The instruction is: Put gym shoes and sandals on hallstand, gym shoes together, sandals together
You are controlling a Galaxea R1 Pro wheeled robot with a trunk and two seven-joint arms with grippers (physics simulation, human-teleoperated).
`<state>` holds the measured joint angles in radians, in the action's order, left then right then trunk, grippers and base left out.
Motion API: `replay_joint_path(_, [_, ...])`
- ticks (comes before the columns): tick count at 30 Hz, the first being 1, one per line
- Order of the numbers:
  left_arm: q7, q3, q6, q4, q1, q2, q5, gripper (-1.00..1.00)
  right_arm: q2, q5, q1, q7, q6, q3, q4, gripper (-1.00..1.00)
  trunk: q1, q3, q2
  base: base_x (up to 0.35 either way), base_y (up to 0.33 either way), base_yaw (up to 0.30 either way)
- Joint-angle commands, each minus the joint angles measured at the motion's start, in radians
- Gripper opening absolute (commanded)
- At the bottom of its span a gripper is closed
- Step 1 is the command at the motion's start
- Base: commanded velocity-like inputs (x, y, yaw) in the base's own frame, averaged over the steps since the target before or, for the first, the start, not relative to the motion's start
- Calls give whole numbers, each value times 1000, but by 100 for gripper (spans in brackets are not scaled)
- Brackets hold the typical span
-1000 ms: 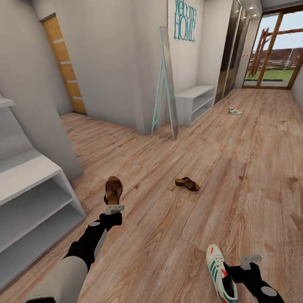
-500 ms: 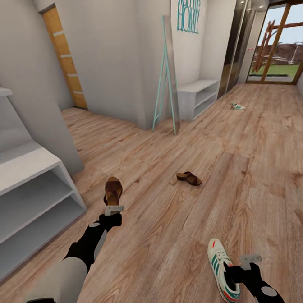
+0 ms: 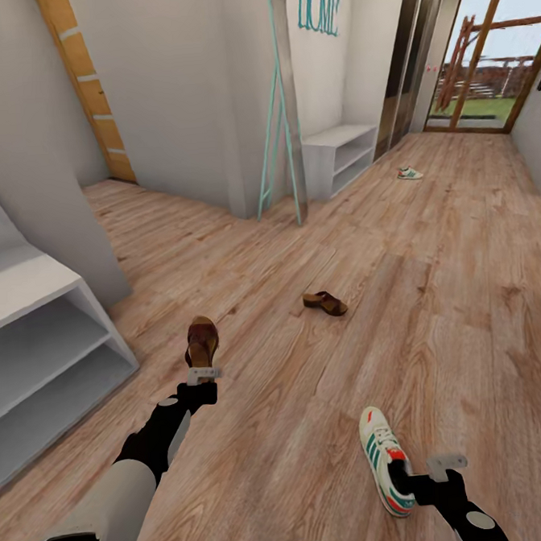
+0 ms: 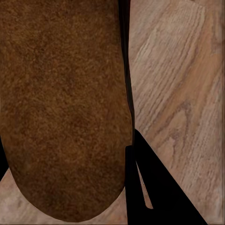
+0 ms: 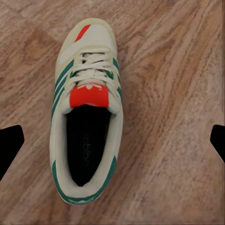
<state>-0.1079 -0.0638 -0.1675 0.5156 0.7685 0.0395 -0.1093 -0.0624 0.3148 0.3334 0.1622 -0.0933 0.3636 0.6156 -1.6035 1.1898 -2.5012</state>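
My left gripper (image 3: 202,374) is shut on the heel end of a dark brown sandal (image 3: 201,342), held just above the corridor floor (image 3: 434,307). In the left wrist view its tan footbed (image 4: 61,108) sits against a black finger (image 4: 150,192). The other sandal (image 3: 324,303) lies on the planks mid-corridor. A white gym shoe (image 3: 383,459) with green stripes lies on the floor just left of my right gripper (image 3: 445,462). That gripper is open over the shoe (image 5: 89,117), its tips wide apart. The second gym shoe (image 3: 410,173) lies far off. The hallstand (image 3: 30,287) stands at the left.
A plain low white bench (image 3: 339,154) stands under teal wall lettering, with a teal-framed mirror (image 3: 282,108) leaning beside it. An orange-wood door (image 3: 88,89) is at the back left and glass doors (image 3: 481,54) at the far end. A grey wall corner (image 3: 66,236) adjoins the hallstand.
The whole picture has shifted with the camera. The near gym shoe now lies a little farther forward of my right gripper. The sandal has stayed in the left gripper.
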Motion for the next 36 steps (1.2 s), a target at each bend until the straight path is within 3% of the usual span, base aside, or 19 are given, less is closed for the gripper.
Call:
replay_joint_path(1, [-9,-7,-6,3,0,1,-13,-100,1,10,1,8,-5,8,0,100,0,2,0,0,0,-190])
replay_joint_path(18, [-9,-5,-6,3,-4,0,-13,-100,10,10,1,8,-5,3,-1,100,0,12,0,0,0,-67])
replay_joint_path(36, [-9,-5,-6,4,-3,0,-13,-100,12,10,1,7,-5,3,-1,100,-8,103,-5,0,0,145])
